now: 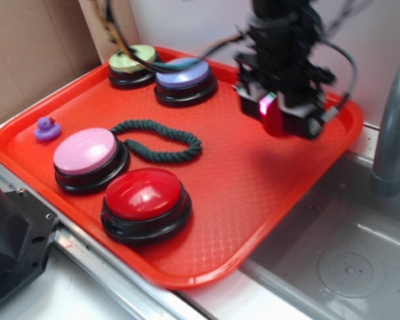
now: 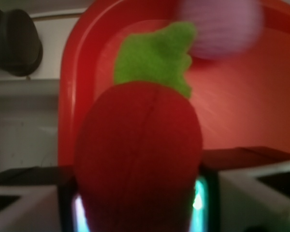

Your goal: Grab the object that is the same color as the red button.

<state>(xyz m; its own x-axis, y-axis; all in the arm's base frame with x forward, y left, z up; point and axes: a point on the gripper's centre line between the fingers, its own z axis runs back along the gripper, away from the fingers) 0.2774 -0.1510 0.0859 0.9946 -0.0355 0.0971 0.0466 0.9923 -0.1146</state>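
on my exterior feed the end effector (image 1: 280, 110) is blurred, hanging over the far right part of the red tray (image 1: 253, 193), and i can see a red shape pinched in it. the wrist feed confirms it: the end effector (image 2: 137, 203) is clenched around the red plush strawberry (image 2: 137, 154), which fills the lower middle of the view with its green leaf (image 2: 154, 60) pointing away from the camera. the strawberry (image 1: 275, 119) looks clear of the tray floor in the exterior view, though the blur keeps me from being sure.

behind the leaf in the wrist view there is a blurred pink ball (image 2: 222, 29) near the tray's far rim; i cannot tell whether it touches the leaf.

for room: the tray's right edge runs just beside the arm, and beyond it sits a grey sink basin (image 1: 347, 260) with a grey pipe (image 1: 393, 127) rising at the far right. the red button (image 1: 145, 200) sits near the tray's front edge, well apart from the end effector, with the pink button (image 1: 88, 157) just beside it on the left. a dark green rope (image 1: 161, 141) curls between those and the back row, where a blue-purple button (image 1: 185, 77) and a green button (image 1: 132, 63) stand near the back rim. a small purple duck (image 1: 47, 128) sits near the left rim. the middle and right floor of the tray is bare. cardboard (image 1: 33, 47) walls the left.
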